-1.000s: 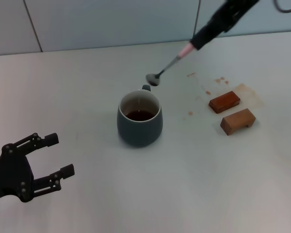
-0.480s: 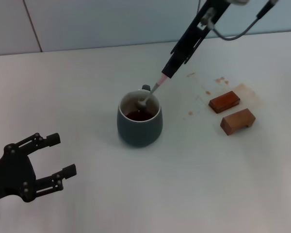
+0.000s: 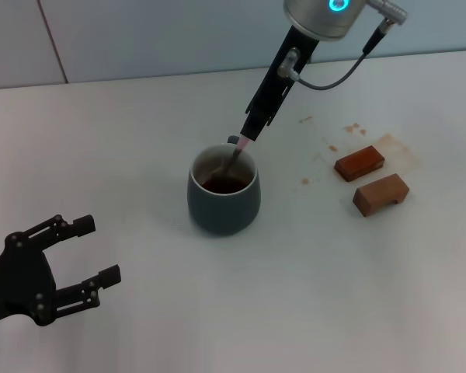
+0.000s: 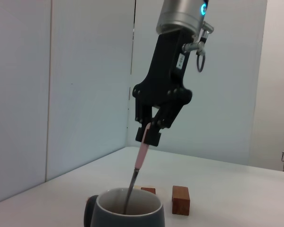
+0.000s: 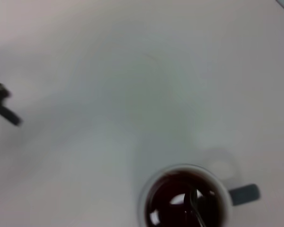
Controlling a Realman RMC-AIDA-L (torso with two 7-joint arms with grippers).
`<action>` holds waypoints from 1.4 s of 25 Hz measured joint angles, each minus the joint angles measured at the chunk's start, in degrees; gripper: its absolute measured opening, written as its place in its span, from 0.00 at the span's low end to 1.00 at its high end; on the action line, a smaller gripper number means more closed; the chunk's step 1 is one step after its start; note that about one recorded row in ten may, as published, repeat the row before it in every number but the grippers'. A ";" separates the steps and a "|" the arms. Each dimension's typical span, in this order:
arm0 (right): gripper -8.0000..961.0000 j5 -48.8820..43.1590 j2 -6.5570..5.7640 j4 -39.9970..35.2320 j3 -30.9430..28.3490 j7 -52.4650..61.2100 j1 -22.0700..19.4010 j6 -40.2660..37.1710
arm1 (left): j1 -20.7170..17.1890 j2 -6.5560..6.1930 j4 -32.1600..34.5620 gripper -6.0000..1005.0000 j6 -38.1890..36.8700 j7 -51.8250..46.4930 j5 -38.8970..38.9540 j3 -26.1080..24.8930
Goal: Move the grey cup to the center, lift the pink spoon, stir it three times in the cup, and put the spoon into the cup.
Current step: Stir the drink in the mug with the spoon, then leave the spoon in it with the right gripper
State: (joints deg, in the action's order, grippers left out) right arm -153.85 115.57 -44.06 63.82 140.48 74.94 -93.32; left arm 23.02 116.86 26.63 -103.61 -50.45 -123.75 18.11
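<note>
The white tabletop point(image 3: 311, 280) carries everything here. The grey cup point(image 3: 224, 194) stands upright near its middle, loop handle turned to the far side, dark brown liquid inside. To the cup's right, well apart from it, lie two brown wooden blocks point(image 3: 370, 179) among a few brown stains.

The right hand point(image 3: 252, 128) hangs above and just behind the cup's far rim, fingers pinched on the pale handle end of the pink spoon point(image 3: 234, 158). The spoon's long axis runs steeply down from the hand and leans toward the robot, with the metal neck crossing inside the rim and the bowl down in the liquid; the left wrist view shows the same slant into the mug. So the spoon's working end is already within the cup walls, and stirring looks like a matter of circling the hand above the rim.

The left hand point(image 3: 66, 260) waits low at the near left, fingers spread wide and holding nothing, well apart from the cup.

A small white label shows on the right gripper.
</note>
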 joint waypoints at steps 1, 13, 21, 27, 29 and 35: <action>0.12 0.00 0.00 0.00 0.00 0.00 0.00 0.00 | 0.00 0.00 0.00 0.82 0.00 0.00 0.00 0.00; 0.12 0.21 0.91 4.19 -1.31 -3.49 1.70 2.56 | -0.41 -0.30 0.00 0.82 -0.01 0.05 0.20 -0.02; 0.12 0.67 0.03 6.91 -1.33 -4.83 4.11 -1.11 | -0.44 -0.33 0.00 0.82 -0.07 0.07 0.34 0.00; 0.12 -1.94 -0.03 6.62 -1.64 -2.58 3.83 2.84 | -0.43 -0.33 0.00 0.82 -0.36 0.09 0.40 -0.05; 0.12 -2.92 -0.08 6.63 -1.63 -2.33 3.91 2.26 | -0.43 -0.33 0.01 0.82 -0.38 0.09 0.40 -0.09; 0.12 -1.58 0.46 5.55 -3.64 -5.05 4.02 -1.41 | -0.33 -0.33 0.01 0.82 -0.45 0.09 0.44 -0.25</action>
State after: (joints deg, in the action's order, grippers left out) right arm -155.43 116.04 -38.51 60.18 135.43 78.96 -94.73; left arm 22.70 116.53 26.64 -104.06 -50.36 -123.30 17.86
